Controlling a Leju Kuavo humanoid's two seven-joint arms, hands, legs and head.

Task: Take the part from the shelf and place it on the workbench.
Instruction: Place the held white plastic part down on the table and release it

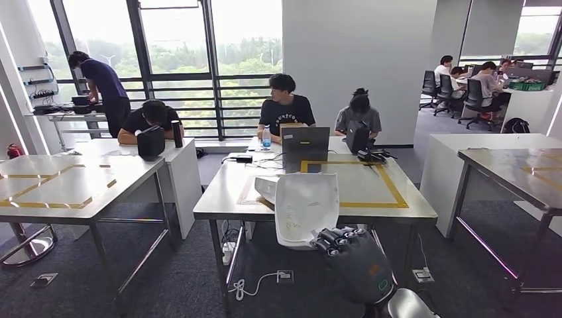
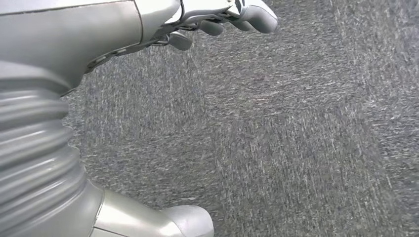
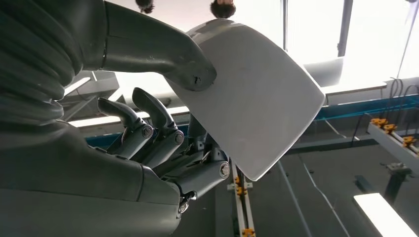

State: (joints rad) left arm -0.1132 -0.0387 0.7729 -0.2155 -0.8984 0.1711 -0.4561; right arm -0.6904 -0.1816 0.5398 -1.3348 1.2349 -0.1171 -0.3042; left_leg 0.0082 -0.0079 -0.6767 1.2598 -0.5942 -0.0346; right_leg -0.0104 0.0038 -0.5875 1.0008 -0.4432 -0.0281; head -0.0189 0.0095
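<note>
Right hand (image 1: 344,242) grasps white moulded part (image 1: 306,209) by near edge, thumb (image 3: 163,54) pressed on face, fingers (image 3: 148,131) behind. Part held over front edge of desk (image 1: 225,205), not set down. Thin rigid shell, smooth matte, rounded corners; likely light, slippery, best pinched at rim. Left hand (image 2: 217,19) hangs over grey carpet (image 2: 296,138), holds nothing, fingers loosely curled.

A white-topped workbench (image 1: 225,202) on metal legs stands on dark grey carpet (image 1: 185,278). A rectangle of yellow tape (image 1: 392,189) is marked on its top. At the far end rest an open grey laptop (image 1: 305,147), a water bottle (image 1: 266,138), a small black box (image 1: 244,158) with cables, and dark equipment (image 1: 370,155). A white object (image 1: 265,187) lies near the front edge. Floor sockets (image 1: 285,275) and a white cable (image 1: 248,286) lie beneath.
</note>
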